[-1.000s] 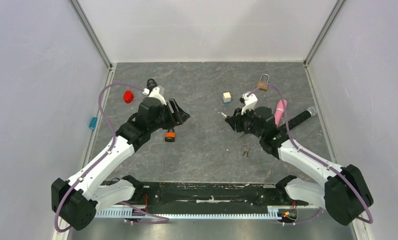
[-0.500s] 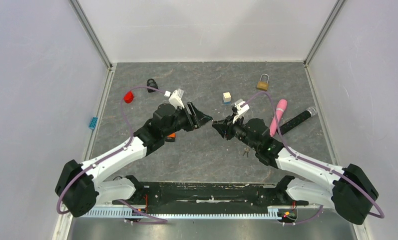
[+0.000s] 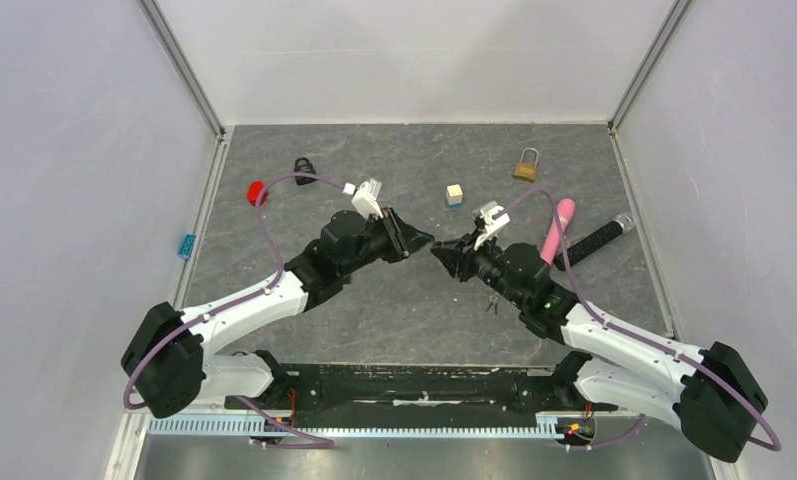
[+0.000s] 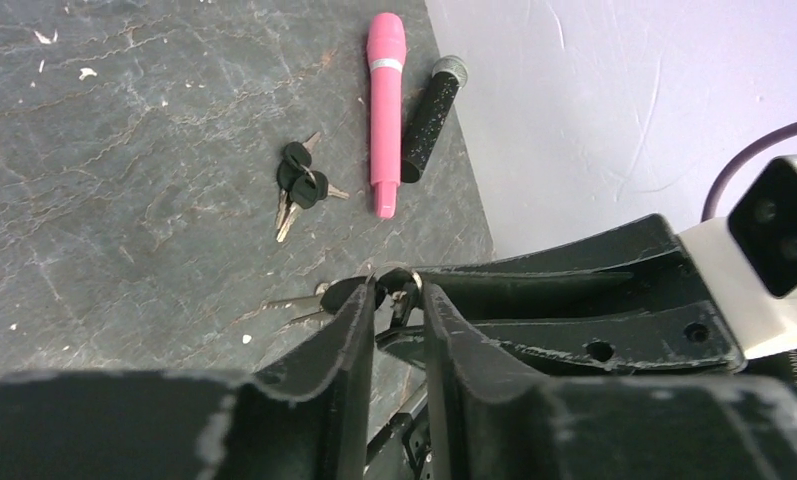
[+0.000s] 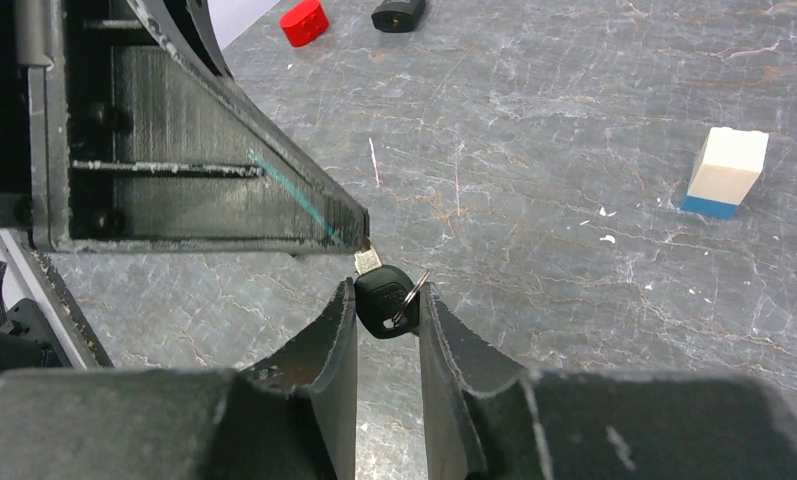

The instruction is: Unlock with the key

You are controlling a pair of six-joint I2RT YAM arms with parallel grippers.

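Note:
My right gripper (image 5: 387,290) is shut on the black head of a key (image 5: 382,300), whose ring sits between the jaws. The blade points at a finger of my left gripper (image 3: 422,240), which meets the right gripper (image 3: 440,252) tip to tip above mid-table. In the left wrist view the left gripper (image 4: 396,285) is closed narrowly on the same key bunch (image 4: 336,296), with two blades sticking out to the left. A brass padlock (image 3: 525,165) lies at the back right and a black padlock (image 3: 303,165) at the back left.
A second key bunch (image 3: 492,300) lies on the table under the right arm. A pink microphone (image 3: 556,228) and a black microphone (image 3: 599,238) lie to the right. There is a wooden block (image 3: 455,194) behind the grippers, a red piece (image 3: 255,192) at the left and a blue piece (image 3: 186,245) at the left wall.
The left arm swung right from the orange padlock to the right gripper, and its jaws narrowed onto the key bunch. The right arm carried the key leftward to meet it.

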